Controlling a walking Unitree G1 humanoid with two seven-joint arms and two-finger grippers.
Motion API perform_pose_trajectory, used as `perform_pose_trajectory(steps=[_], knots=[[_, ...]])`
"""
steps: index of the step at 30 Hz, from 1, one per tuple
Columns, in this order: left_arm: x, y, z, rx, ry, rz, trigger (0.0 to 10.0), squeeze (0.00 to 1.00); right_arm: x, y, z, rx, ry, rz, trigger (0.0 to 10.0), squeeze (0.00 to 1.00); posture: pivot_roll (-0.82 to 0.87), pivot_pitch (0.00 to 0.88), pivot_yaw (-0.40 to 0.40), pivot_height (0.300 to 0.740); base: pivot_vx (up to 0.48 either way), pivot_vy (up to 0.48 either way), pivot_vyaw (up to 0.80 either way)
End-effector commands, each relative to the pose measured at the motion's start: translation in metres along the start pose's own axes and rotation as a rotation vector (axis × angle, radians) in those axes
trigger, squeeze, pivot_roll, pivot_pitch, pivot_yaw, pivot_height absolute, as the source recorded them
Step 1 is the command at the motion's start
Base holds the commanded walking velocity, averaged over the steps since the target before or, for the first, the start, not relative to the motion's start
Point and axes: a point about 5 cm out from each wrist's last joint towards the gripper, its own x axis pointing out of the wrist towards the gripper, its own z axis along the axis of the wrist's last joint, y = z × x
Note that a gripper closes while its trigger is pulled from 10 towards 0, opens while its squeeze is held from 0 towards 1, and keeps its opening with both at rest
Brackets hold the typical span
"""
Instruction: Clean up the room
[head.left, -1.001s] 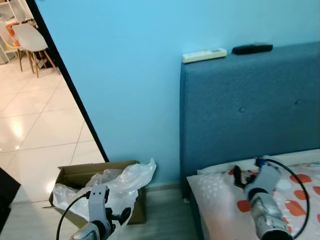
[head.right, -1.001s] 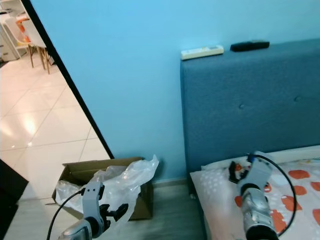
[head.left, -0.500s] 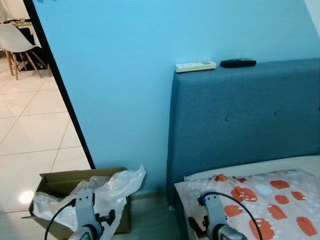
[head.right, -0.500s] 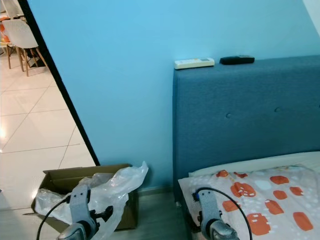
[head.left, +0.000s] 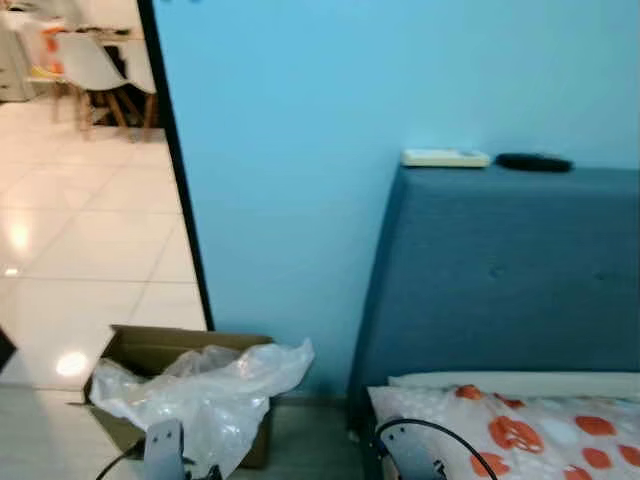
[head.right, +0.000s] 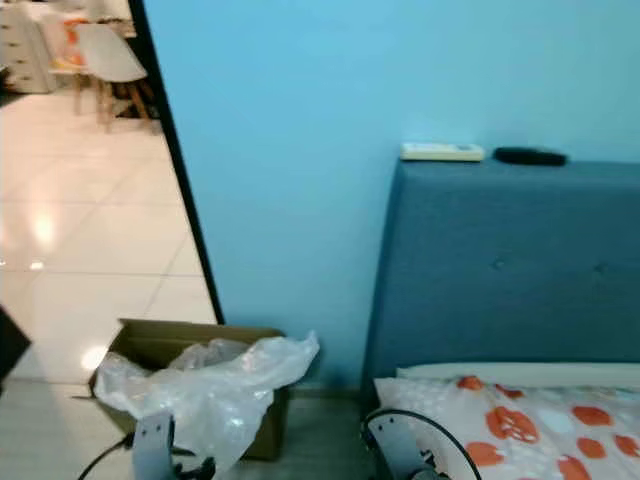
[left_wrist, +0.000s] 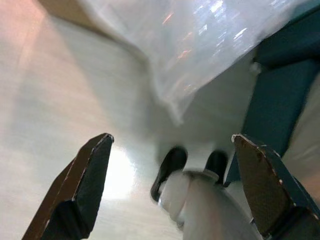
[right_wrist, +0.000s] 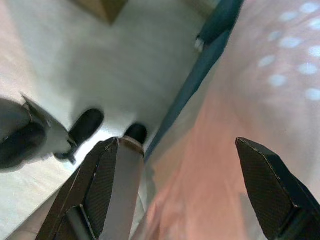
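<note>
a brown cardboard box (head.left: 135, 350) stands on the floor against the blue wall, lined with crumpled clear plastic (head.left: 215, 385) spilling over its rim; left gripper (left_wrist: 170, 170) spread wide, holding nothing; right gripper (right_wrist: 175, 165) likewise released beside the patterned bed (head.left: 540, 430).

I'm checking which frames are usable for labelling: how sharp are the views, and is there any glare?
Left eye and right eye views: softly blurred throughout, as from camera motion; bright glare spots on the tiled floor. Left wrist view: smeared, with highlights on the plastic bag. Right wrist view: bedsheet blurred and washed out.
</note>
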Motion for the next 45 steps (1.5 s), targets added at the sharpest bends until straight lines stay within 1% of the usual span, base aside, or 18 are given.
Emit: perform_pose_trajectory(steps=[1,2,6,8,11,14,17,21,22,23,24,25,26,27,30,35,40,45], knots=[[-0.001,0.001,-0.009,0.010,0.035,0.010,10.0,0.00,-0.002,0.000,-0.016,-0.002,0.064,-0.015,10.0,0.00,-0.07,0.000,-0.051,0.724,0.000,0.000,0.79],[-0.002,0.001,-0.011,0.015,0.044,0.009,10.0,0.00,-0.004,-0.002,-0.024,0.026,0.088,-0.036,10.0,0.00,-0.08,0.000,-0.045,0.724,0.000,0.000,0.79],[-0.002,0.001,-0.012,0.022,0.050,0.003,10.0,0.00,-0.007,-0.004,-0.035,0.067,0.118,-0.060,10.0,0.00,-0.08,0.000,-0.040,0.724,0.000,0.000,0.79],[-0.002,0.000,-0.011,0.037,0.053,-0.010,10.0,0.00,-0.010,-0.006,-0.048,0.110,0.154,-0.090,10.0,0.00,-0.09,0.000,-0.027,0.724,0.000,0.000,0.79],[-0.002,-0.001,-0.011,0.044,0.055,-0.017,10.0,0.00,-0.012,-0.007,-0.053,0.122,0.167,-0.101,10.0,0.00,-0.09,0.000,-0.025,0.724,0.000,0.000,0.79],[-0.001,-0.004,-0.009,0.074,0.056,-0.043,10.0,0.00,-0.015,-0.009,-0.063,0.152,0.200,-0.132,10.0,0.00,-0.10,0.000,-0.014,0.724,0.000,0.000,0.79],[0.000,-0.009,-0.006,0.100,0.055,-0.074,10.0,0.00,-0.018,-0.011,-0.072,0.191,0.230,-0.175,10.0,0.00,-0.10,0.000,-0.007,0.724,0.000,0.000,0.00],[0.001,-0.012,-0.006,0.107,0.058,-0.092,10.0,0.00,-0.019,-0.013,-0.076,0.197,0.255,-0.212,10.0,0.00,-0.10,0.000,-0.005,0.724,0.000,0.000,0.00],[0.001,-0.013,-0.006,0.106,0.061,-0.102,10.0,0.00,-0.021,-0.018,-0.078,0.210,0.259,-0.252,10.0,0.00,-0.10,0.000,-0.005,0.724,0.000,0.000,0.00],[0.001,-0.013,-0.006,0.106,0.061,-0.102,10.0,0.00,-0.021,-0.018,-0.078,0.210,0.259,-0.252,10.0,0.00,-0.10,0.000,-0.005,0.724,0.000,0.000,0.00],[0.001,-0.014,-0.007,0.106,0.065,-0.110,10.0,0.00,-0.023,-0.027,-0.078,0.240,0.255,-0.307,10.0,0.00,-0.10,0.000,-0.005,0.724,0.000,0.000,0.00],[0.001,-0.014,-0.007,0.106,0.065,-0.110,10.0,0.00,-0.023,-0.027,-0.078,0.240,0.255,-0.307,10.0,0.00,-0.10,0.000,-0.005,0.724,0.000,0.000,0.00],[0.000,-0.015,-0.008,0.107,0.068,-0.117,10.0,0.00,-0.025,-0.035,-0.078,0.268,0.249,-0.355,10.0,0.00,-0.10,0.000,-0.006,0.724,0.000,0.000,0.00],[0.000,-0.015,-0.008,0.107,0.068,-0.117,10.0,0.00,-0.025,-0.035,-0.078,0.268,0.249,-0.355,10.0,0.00,-0.10,0.000,-0.006,0.724,0.000,0.000,0.00],[0.000,-0.017,-0.012,0.108,0.079,-0.129,10.0,0.00,-0.030,-0.054,-0.078,0.374,0.226,-0.444,10.0,0.00,-0.11,0.000,-0.008,0.724,0.000,0.000,-0.53],[-0.001,-0.017,-0.015,0.103,0.088,-0.132,10.0,0.00,-0.032,-0.059,-0.077,0.379,0.232,-0.451,10.0,0.00,-0.11,0.000,-0.010,0.724,0.000,0.000,-0.80],[0.000,-0.019,-0.014,0.087,0.087,-0.130,10.0,0.00,-0.031,-0.057,-0.078,0.373,0.238,-0.437,10.0,0.00,-0.11,0.000,-0.012,0.724,0.000,0.000,-0.80],[0.000,-0.021,-0.014,0.081,0.091,-0.123,10.0,0.00,-0.031,-0.052,-0.080,0.358,0.254,-0.423,10.0,0.00,-0.11,0.000,-0.014,0.724,0.000,0.000,-0.27]])
